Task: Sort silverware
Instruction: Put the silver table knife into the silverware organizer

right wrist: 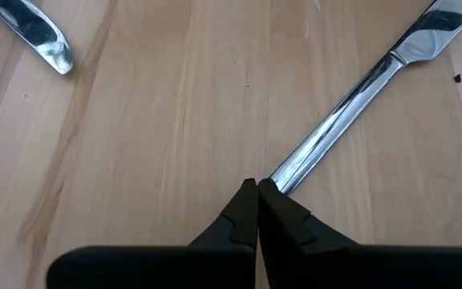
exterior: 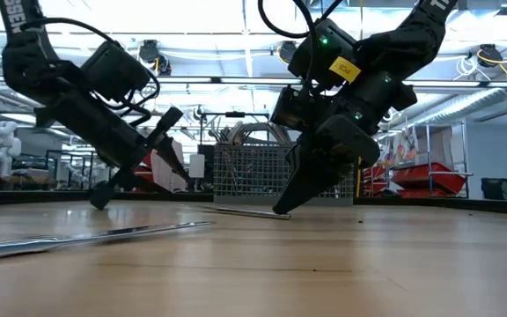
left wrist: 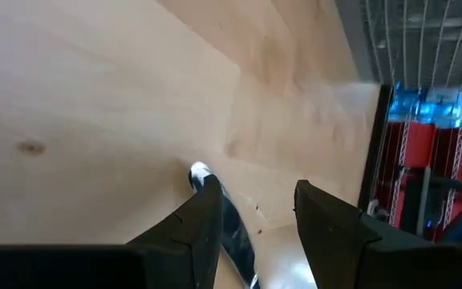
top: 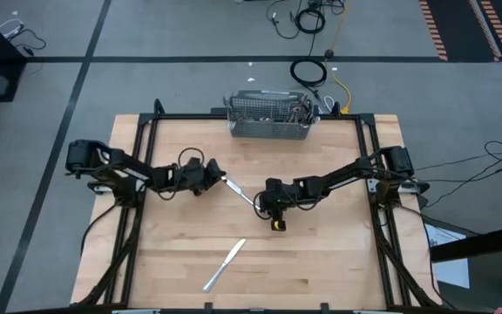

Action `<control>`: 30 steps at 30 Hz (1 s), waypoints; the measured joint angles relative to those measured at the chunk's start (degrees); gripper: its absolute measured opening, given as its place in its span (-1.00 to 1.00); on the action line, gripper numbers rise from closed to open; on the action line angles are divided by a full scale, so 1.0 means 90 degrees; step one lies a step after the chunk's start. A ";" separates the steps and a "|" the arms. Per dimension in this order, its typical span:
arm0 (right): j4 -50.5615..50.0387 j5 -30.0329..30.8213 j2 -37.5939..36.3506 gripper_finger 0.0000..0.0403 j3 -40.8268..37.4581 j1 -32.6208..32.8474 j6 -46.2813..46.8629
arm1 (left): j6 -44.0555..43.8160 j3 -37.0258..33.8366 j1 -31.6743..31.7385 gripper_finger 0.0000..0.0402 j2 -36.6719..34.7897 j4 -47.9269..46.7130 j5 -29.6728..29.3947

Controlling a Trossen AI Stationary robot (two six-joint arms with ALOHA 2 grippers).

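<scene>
Mid-desk point(top: 321, 253), right gripper point(right wrist: 257, 186), jaws pressed together, touches a table knife point(right wrist: 351, 100); left gripper point(left wrist: 255, 201), jaws spread, straddles its other end. Next: close, lift.

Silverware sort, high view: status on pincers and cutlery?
Left pincer open at one end of shiny metal table knife. Right pincer shut, tips at its other end. Second metal knife lies loose. Grey wire-mesh basket at far edge.

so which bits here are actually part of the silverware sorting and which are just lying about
Part of the job:
- table knife lying between the two grippers
- second table knife near the table's front edge
- silverware already in the wire-mesh basket

Just lying about:
- cables on the floor behind the table
</scene>
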 joint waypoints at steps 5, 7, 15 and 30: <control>0.0007 -0.0020 0.0000 -1.00 -0.0002 0.0000 -0.0020 | 0.1010 0.0023 0.0118 -0.21 -0.0045 -0.0149 0.0976; 0.0007 -0.0020 0.0000 -1.00 -0.0002 0.0001 -0.0071 | 0.1178 0.0026 0.0114 -0.21 -0.0045 -0.0146 0.1092; 0.0007 -0.0022 0.0000 -1.00 -0.0002 0.0000 -0.0170 | 0.0868 0.0026 0.0492 -0.21 -0.0054 -0.0252 0.1494; 0.0095 -0.0034 0.0005 -1.00 -0.0017 0.0000 -0.0165 | 0.1669 0.0033 0.1090 -0.21 -0.0133 -0.0487 0.2472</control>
